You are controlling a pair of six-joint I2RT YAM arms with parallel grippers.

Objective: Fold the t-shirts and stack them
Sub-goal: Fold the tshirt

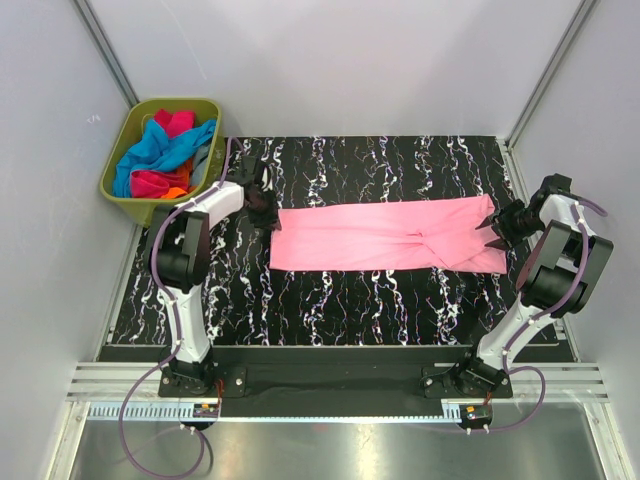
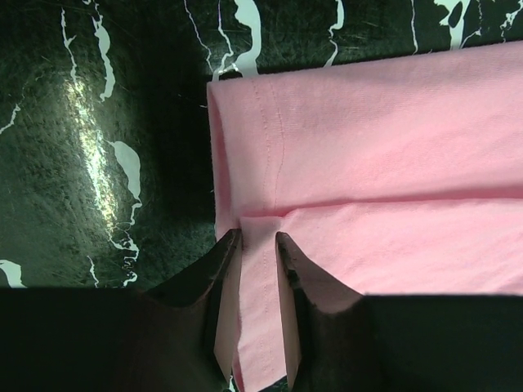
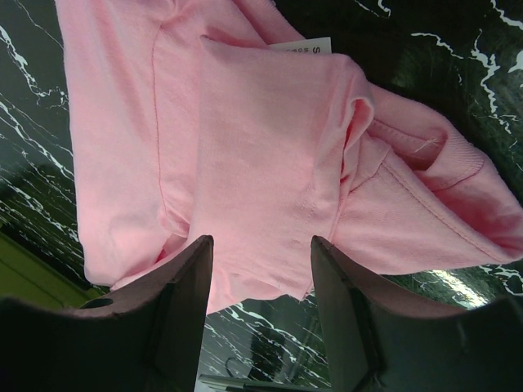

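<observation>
A light pink t-shirt (image 1: 380, 235) lies on the black marbled table as a long strip folded lengthwise. My left gripper (image 1: 262, 210) is at the strip's left end. In the left wrist view (image 2: 255, 237) its jaws stand close together with the hem of the shirt (image 2: 392, 163) filling the gap between them. My right gripper (image 1: 493, 228) is at the strip's right end. In the right wrist view (image 3: 261, 241) its jaws are wide apart and empty, just above the bunched collar end of the shirt (image 3: 261, 122).
An olive-green bin (image 1: 118, 165) stands off the table's far left corner, behind my left arm. It holds blue (image 1: 165, 150), magenta (image 1: 172, 122) and orange (image 1: 175, 192) shirts. Grey walls stand close on both sides and behind.
</observation>
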